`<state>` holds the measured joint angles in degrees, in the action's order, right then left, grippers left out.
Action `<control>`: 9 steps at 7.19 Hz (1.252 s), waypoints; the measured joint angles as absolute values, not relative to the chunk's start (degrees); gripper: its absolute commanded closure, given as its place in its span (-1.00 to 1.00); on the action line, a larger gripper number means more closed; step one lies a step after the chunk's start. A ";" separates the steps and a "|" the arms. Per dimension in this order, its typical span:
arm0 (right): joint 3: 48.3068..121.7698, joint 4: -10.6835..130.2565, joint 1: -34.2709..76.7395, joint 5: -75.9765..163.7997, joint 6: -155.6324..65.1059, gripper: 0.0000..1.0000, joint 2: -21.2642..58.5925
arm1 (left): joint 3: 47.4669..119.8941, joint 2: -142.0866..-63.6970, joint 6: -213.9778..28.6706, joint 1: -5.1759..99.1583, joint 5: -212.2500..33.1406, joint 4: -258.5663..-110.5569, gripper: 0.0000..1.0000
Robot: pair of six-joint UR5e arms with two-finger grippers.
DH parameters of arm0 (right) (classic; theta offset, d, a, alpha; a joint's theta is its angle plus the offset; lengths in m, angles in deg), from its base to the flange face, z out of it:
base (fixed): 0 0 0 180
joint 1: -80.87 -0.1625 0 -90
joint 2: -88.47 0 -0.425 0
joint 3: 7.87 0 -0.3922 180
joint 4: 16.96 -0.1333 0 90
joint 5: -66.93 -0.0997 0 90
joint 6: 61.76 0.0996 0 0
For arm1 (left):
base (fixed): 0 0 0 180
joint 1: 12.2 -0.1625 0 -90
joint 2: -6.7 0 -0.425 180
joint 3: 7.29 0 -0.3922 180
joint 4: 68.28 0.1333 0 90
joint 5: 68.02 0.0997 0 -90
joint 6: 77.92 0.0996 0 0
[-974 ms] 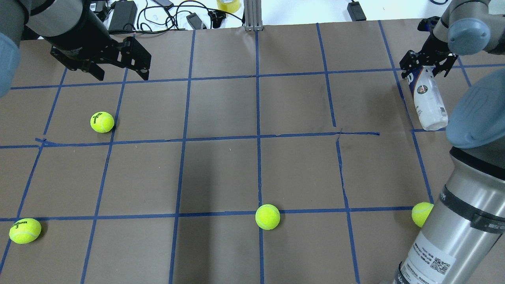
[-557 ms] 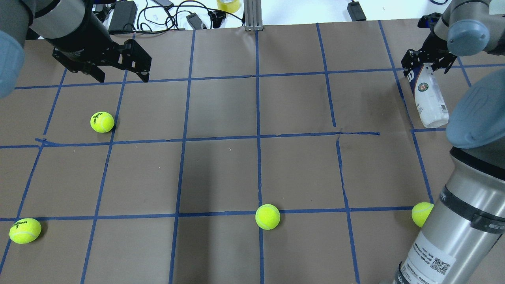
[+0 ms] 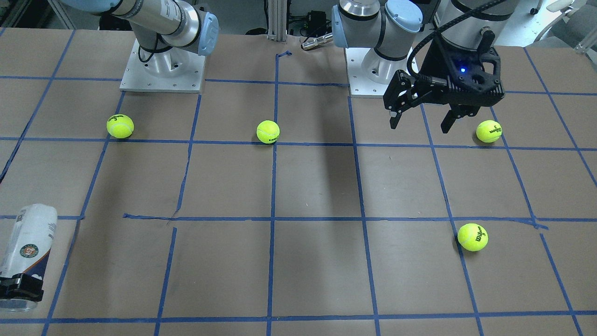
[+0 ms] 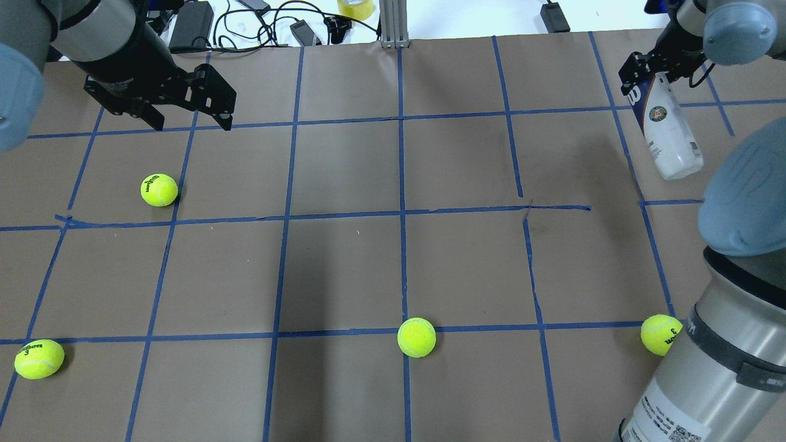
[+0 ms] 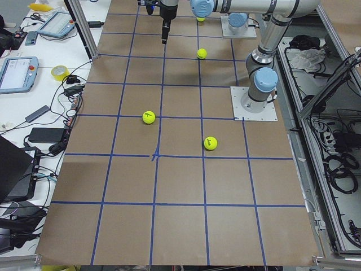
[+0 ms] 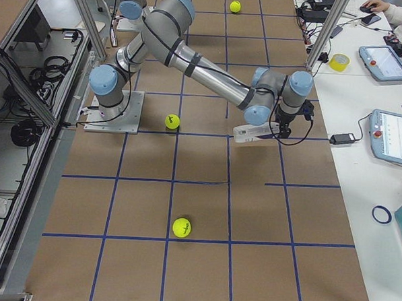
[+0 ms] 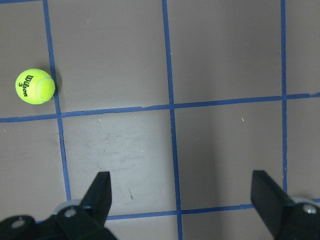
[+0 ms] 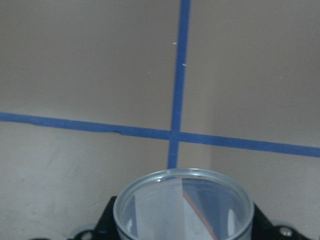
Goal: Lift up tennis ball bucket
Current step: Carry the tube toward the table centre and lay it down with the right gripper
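While the right gripper (image 4: 652,69) clamps the slim clear plastic tennis ball bucket (image 4: 670,138) near its open end, the lift looks in hand and next needs a steady raise, the left gripper (image 4: 190,120) idle with jaws wide.

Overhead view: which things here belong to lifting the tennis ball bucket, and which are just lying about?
Part of the job:
- tennis ball bucket, clamped near its open end
- right gripper, shut on it

Just lying about:
- four tennis balls
- left gripper, open and empty
- tape roll and power adapter, at the view's top edge
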<state>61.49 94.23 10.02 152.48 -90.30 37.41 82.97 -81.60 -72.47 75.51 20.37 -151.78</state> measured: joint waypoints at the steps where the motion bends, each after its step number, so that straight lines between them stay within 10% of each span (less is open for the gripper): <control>1: 63.47 94.34 7.76 152.39 -94.12 0.18 35.29 | 82.97 -81.65 -72.47 75.51 20.34 -151.73 -1.00; 9: 69.90 100.68 -19.75 158.76 -110.57 0.81 30.21 | 82.97 -81.66 -72.47 75.25 20.39 -151.30 -1.00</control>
<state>69.90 100.68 -19.75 158.76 -110.57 30.21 82.97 -81.66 -72.47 75.25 20.39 -151.30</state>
